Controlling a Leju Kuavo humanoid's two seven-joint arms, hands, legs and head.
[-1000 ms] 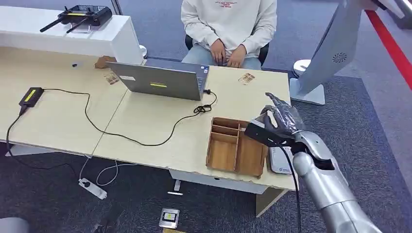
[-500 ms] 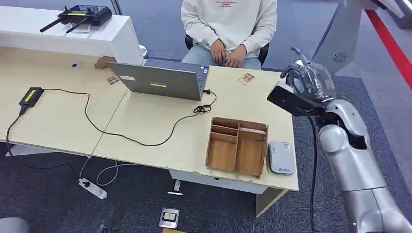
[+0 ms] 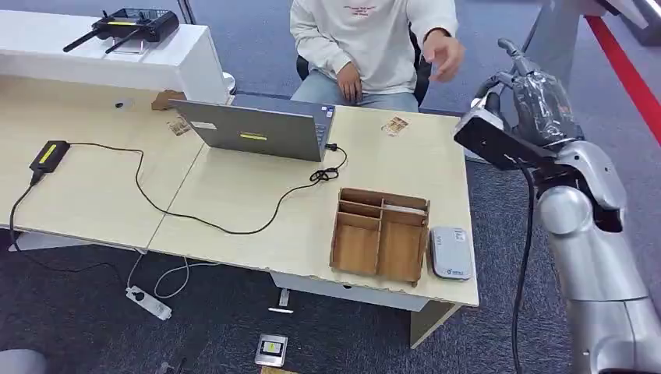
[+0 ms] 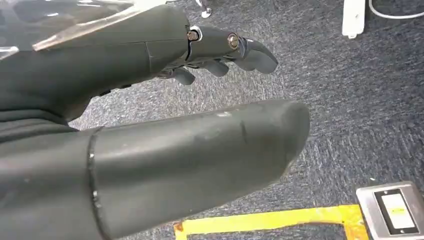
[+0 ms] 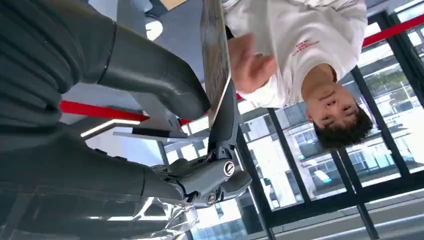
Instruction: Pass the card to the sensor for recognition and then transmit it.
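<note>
L hand hangs over carpet, fingers apart, nothing in it. Sensor on desk near edge, beside tray. R hand raised past desk's far corner, pinching card thumb-to-finger; person's hand just beyond.

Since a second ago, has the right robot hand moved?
Yes. The right robot hand, pinching the card, has gone from above the wooden tray up and away past the desk's far right edge, toward the person's raised hand.
</note>
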